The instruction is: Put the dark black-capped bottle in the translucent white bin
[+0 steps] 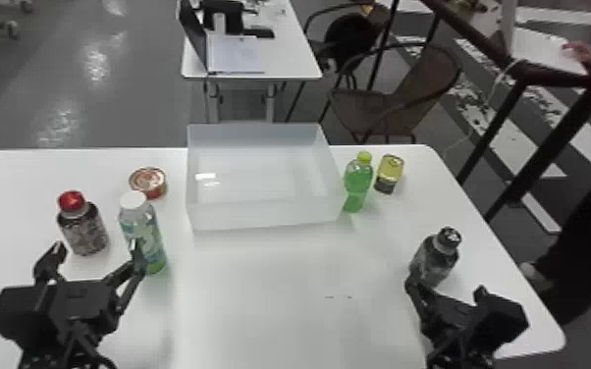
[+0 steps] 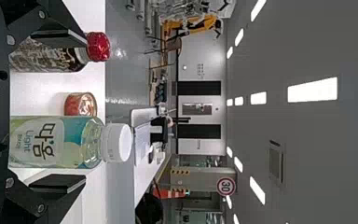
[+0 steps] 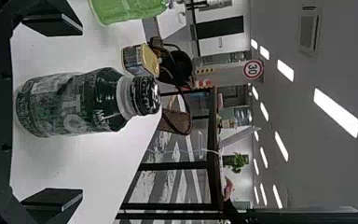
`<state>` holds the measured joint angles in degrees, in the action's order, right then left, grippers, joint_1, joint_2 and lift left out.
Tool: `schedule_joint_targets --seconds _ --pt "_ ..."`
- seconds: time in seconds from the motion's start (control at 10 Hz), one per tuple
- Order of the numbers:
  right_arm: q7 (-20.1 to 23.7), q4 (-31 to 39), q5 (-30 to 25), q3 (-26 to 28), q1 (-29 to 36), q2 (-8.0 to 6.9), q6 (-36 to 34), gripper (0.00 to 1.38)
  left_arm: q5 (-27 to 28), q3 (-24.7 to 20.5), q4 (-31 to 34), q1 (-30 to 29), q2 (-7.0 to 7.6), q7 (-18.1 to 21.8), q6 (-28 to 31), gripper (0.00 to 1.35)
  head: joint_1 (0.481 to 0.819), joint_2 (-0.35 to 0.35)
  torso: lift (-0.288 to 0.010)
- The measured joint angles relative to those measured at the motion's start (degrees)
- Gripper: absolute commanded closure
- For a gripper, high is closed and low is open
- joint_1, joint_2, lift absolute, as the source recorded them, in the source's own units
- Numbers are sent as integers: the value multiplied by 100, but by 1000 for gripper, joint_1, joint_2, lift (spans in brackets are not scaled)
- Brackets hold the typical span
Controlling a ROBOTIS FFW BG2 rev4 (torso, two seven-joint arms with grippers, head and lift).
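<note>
The dark black-capped bottle stands upright at the table's right side. Just in front of it is my right gripper, open. In the right wrist view the bottle lies between the spread fingers of the right gripper, touching neither. The translucent white bin sits at the back middle of the table. My left gripper is at the left, open, close to the red-capped and white-capped bottles; in the left wrist view the left gripper has its fingers wide apart.
A red-capped bottle, a white-capped bottle and a flat round can stand left of the bin. Right of it are a green bottle and a yellow can. The white table reaches toward both arms.
</note>
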<state>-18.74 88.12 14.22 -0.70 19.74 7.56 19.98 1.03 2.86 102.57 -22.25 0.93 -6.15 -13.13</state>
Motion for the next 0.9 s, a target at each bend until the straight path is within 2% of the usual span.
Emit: schedule_joint_targets --seconds 0.1,0.2,0.4,0.7,0.9 --pt "151 -248 0 -2 -233 43 28 78 -1 -7 0 0 -18 0 -11 260 695 -149 -94" --pt "198 -470 -47 -6 -431 24 86 78 -6 -13 0 0 -22 0 -14 260 695 -146 -94" --pt "196 -788 -150 0 -682 -25 156 78 -29 -41 0 -24 -47 1 -32 260 695 -141 -94" --pt "33 -1103 -342 164 -931 14 164 78 -24 -104 0 -52 -92 55 -50 260 695 -161 -94" --pt "362 -1386 -288 289 -1163 127 180 87 -26 -122 0 -66 -93 75 -49 260 695 -174 -94"
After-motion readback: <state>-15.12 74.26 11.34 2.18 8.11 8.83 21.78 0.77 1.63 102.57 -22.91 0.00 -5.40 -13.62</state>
